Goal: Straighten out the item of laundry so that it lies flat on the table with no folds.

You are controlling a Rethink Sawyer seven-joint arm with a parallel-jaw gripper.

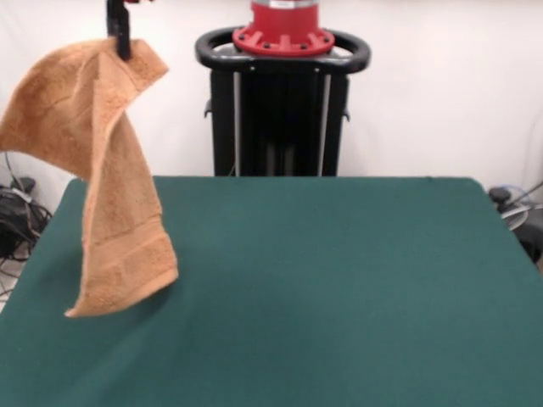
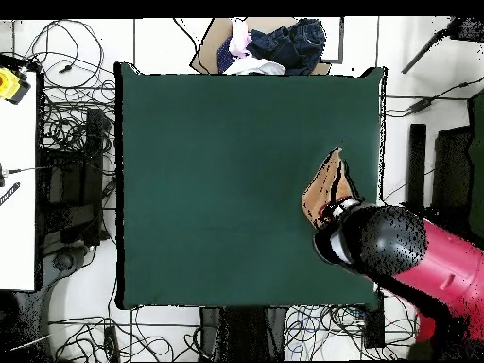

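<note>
Gripper [image 1: 119, 38] is clamped shut on the top edge of the orange-tan terry towel [image 1: 102, 170], pinching a bunched fold of cloth near one corner. The towel hangs in the air as a long twisted drape; in the front view its lowest corner looks to sit at or just above the green worktop [image 1: 339, 288], toward the 9 o'clock side. I cannot tell whether it actually touches. A border band shows near the bottom hem.

In the overhead view the towel [image 2: 326, 194] appears as a narrow strip edge-on at about 4 o'clock of the worktop [image 2: 217, 170], half hidden under the red arm [image 2: 425, 265].

Step in hand, as I judge it: lay the hanging towel down flat.

- You want the free bottom hem to land first; lower until it rests on the felt.
- Then drag toward the open middle of the worktop while descending slowly, so the cloth pays out behind the hem rather than piling.
- The drape is twisted; expect one side to fold under unless you pull steadily.
- Release only once the held edge is down on the cloth surface.
- You are close to the worktop's edge; keep the towel from sliding off.
</note>
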